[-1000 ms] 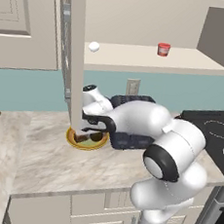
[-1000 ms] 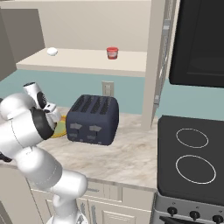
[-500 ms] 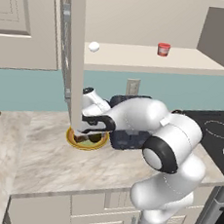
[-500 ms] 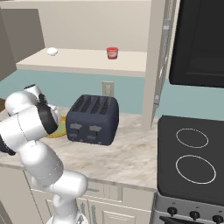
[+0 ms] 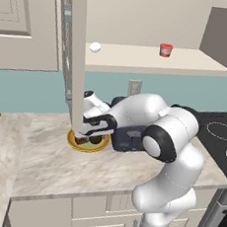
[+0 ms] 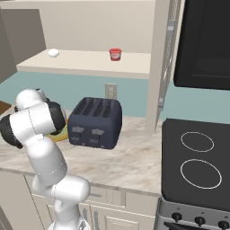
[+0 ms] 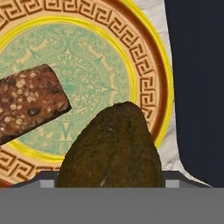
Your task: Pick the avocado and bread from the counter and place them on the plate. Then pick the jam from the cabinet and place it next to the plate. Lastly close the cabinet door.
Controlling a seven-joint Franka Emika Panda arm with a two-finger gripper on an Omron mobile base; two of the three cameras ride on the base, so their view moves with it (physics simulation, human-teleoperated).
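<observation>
Yellow-rimmed and pale green at its centre, the plate (image 7: pixel 144 65) lies on the beige marble table (image 5: pixel 110 167), just beside the dark toaster (image 6: pixel 95 122). In the hand view the avocado (image 7: pixel 111 148) sits on the plate close under the camera, and the bread (image 7: pixel 28 103) lies flat on the green centre beside it; a narrow strip of plate shows between the two. From the left base view the plate (image 5: pixel 74 141) appears under the white arm, with a dark lump on it that reads as the avocado (image 5: pixel 96 139).

The end effector (image 5: pixel 89 137) hangs low over the plate, right above the avocado. Its fingertips are cut off at the bottom of the hand view, so I cannot tell from the pictures whether they stand apart or touch the avocado; the fruit rests on the plate between where they would be.

Up on the pale inner shelf of the cabinet (image 5: pixel 141 59), the red jam (image 5: pixel 166 49) stands toward the right end, well apart from a small white ball (image 5: pixel 95 47) nearer the left. The right base view shows the same pair, jam (image 6: pixel 115 54) and ball (image 6: pixel 53 52). The cabinet door (image 5: pixel 75 57) stands swung out, edge-on to the camera, reaching down close to the plate. A black stovetop (image 6: pixel 197 157) sits at the table's right end.
</observation>
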